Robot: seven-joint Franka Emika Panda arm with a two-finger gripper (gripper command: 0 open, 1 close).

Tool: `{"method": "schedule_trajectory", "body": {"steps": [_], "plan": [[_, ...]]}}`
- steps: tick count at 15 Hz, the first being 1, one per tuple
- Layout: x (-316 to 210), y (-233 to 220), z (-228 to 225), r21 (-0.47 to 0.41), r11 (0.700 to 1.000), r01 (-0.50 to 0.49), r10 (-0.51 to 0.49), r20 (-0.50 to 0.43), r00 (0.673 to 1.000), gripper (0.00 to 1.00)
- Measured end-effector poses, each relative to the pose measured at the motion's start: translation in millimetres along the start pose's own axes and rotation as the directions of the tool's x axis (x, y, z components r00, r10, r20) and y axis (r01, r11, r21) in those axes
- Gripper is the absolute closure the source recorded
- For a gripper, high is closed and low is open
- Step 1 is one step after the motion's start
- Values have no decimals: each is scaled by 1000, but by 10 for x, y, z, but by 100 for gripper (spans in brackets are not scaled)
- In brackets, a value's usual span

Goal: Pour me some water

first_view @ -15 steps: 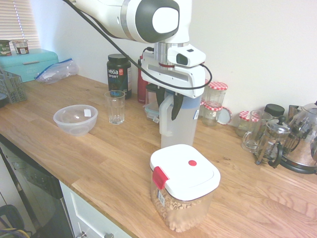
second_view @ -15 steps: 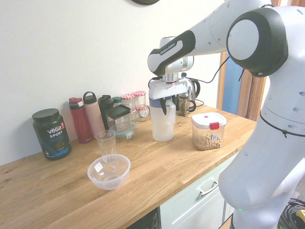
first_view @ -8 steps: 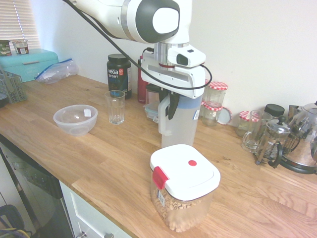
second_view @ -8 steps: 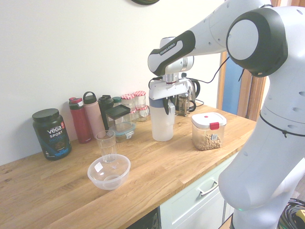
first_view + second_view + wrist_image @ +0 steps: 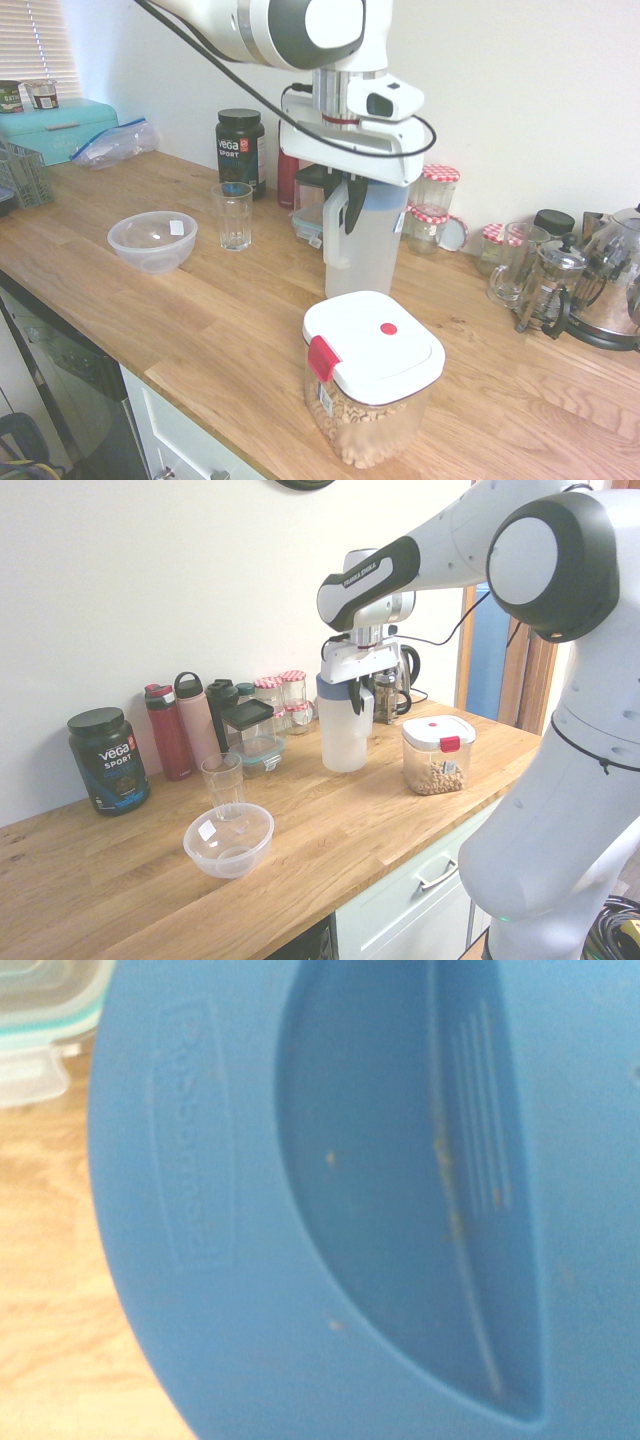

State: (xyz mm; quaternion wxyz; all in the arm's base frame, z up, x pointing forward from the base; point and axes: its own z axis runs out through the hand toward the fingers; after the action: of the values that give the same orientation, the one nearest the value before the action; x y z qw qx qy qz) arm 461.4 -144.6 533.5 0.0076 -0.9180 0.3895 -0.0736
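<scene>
Water sits in the tall jug (image 5: 362,248), upright on the counter (image 5: 200,320), well apart from the glass (image 5: 232,215). Gripper (image 5: 342,207) fingers are clamped on the white handle (image 5: 334,232). Likely heavy and sloshy; the handle top seems the firmest hold.

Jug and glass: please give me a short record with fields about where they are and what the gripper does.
jug: tall frosted jug with blue lid and white handle, upright, just above the wooden counter
gripper: gripper closed on the jug's handle from above
glass: empty drinking glass, upright, apart from the jug
bowl: clear plastic bowl beside the glass
water: not visible through the frosted wall
pouring: not started
</scene>
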Motion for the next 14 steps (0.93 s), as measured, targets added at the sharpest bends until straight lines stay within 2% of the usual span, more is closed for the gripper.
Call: {"method": "schedule_trajectory", "body": {"steps": [2,4,7,10,14], "plan": [[-127,74,-351,18,995,102,-101,-49,994,100],[-291,32,-605,28,977,211,-207,-89,974,100],[-540,-258,-678,23,924,382,-378,-105,920,100],[-712,-512,-610,17,835,549,-546,-93,833,100],[-846,-759,-520,3,674,739,-736,-73,673,100]]}}
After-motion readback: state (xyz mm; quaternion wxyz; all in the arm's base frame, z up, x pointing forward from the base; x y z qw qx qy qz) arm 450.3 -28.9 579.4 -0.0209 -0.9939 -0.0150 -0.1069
